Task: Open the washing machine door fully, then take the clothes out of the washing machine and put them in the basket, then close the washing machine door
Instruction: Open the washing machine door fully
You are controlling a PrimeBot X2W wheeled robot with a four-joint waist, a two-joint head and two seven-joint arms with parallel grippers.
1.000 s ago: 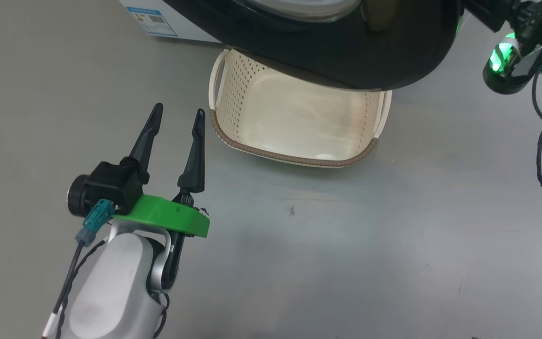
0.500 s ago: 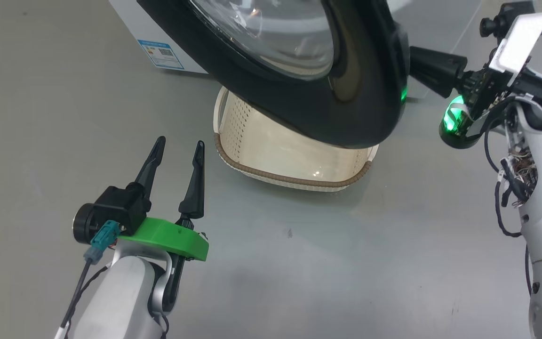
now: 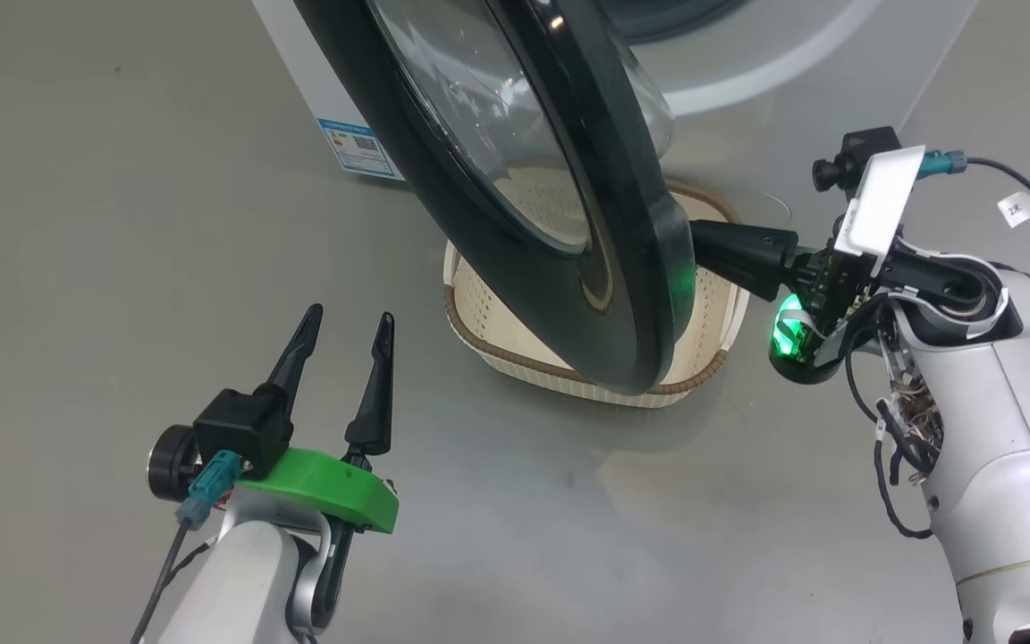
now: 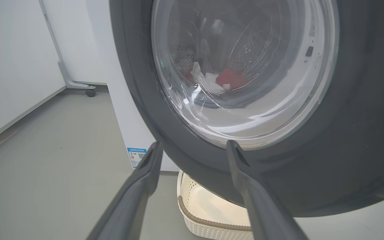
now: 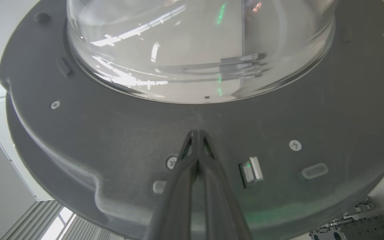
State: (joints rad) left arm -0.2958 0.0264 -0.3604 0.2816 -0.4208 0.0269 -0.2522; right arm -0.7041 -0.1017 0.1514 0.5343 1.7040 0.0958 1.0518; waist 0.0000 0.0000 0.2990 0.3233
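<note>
The washing machine door, a black rim around a clear glass bowl, stands swung out at a slant before the white washing machine. My right gripper is shut with nothing in it, its tips pressed against the door's inner rim just below the glass bowl. At the lower left my left gripper hangs open and holds nothing, short of the door's outer face. Through the glass, red and white clothes lie in the drum. The cream basket sits on the floor under the door, partly hidden by it.
A blue label marks the washer's lower side panel. A metal latch sits on the door's inner rim right of my shut fingers. Grey floor spreads to the left, with a white wall and a wheeled stand foot further back.
The head camera has tilted up and shifted. The door has turned from spread over the basket to a slant, with the shut right gripper against its inner face. The left gripper has stayed open.
</note>
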